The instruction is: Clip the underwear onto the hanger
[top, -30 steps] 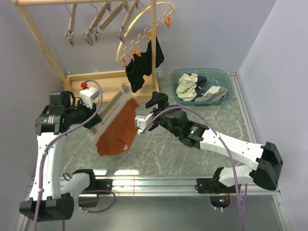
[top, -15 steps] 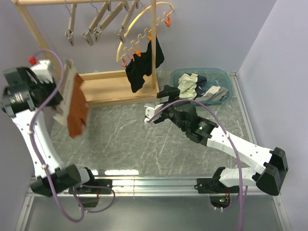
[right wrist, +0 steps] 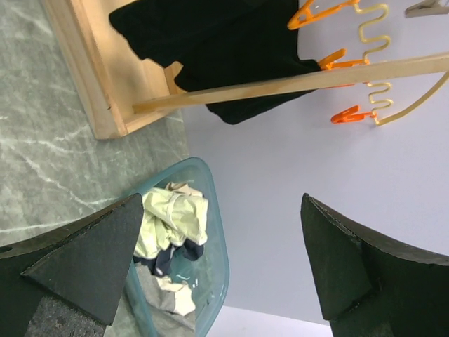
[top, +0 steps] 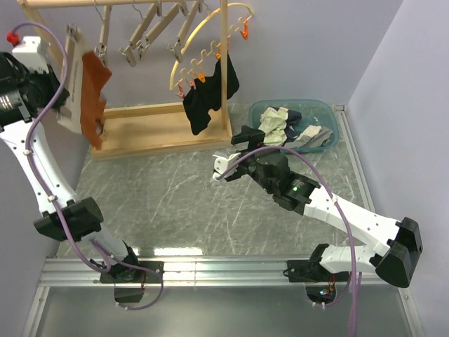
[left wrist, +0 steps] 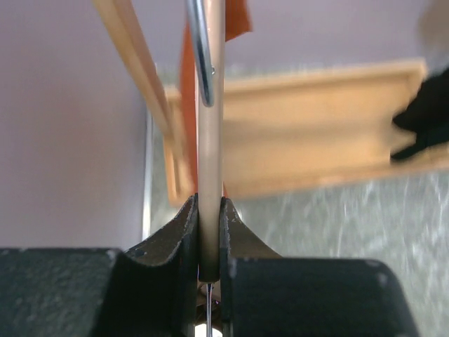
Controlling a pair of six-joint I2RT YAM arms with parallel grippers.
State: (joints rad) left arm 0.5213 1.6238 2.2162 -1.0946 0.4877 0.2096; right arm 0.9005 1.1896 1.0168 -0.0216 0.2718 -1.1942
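My left gripper (top: 64, 105) is raised high at the far left, next to the rack's slanted post. It is shut on the hanger (top: 70, 74), a light wooden bar held nearly upright. The left wrist view shows the jaws (left wrist: 209, 210) clamped on the bar (left wrist: 210, 140), with the wire hook (left wrist: 201, 49) in front. The rust-orange underwear (top: 92, 91) hangs along the hanger, and its cloth (left wrist: 188, 105) shows behind the bar. My right gripper (top: 235, 151) is open and empty over the middle of the table, with both fingers spread wide in its wrist view (right wrist: 217, 260).
The wooden rack (top: 161, 130) stands at the back with several spare hangers (top: 140, 38) on its top rail. A yellow hoop (top: 203, 31) holds a black garment (top: 207, 95). A teal basin (top: 295, 125) of cream and grey clothes sits back right.
My left arm swung up and to the left, carrying the hanger and underwear from mid-table to the rack's top left. My right gripper stayed open and shifted slightly to the right.
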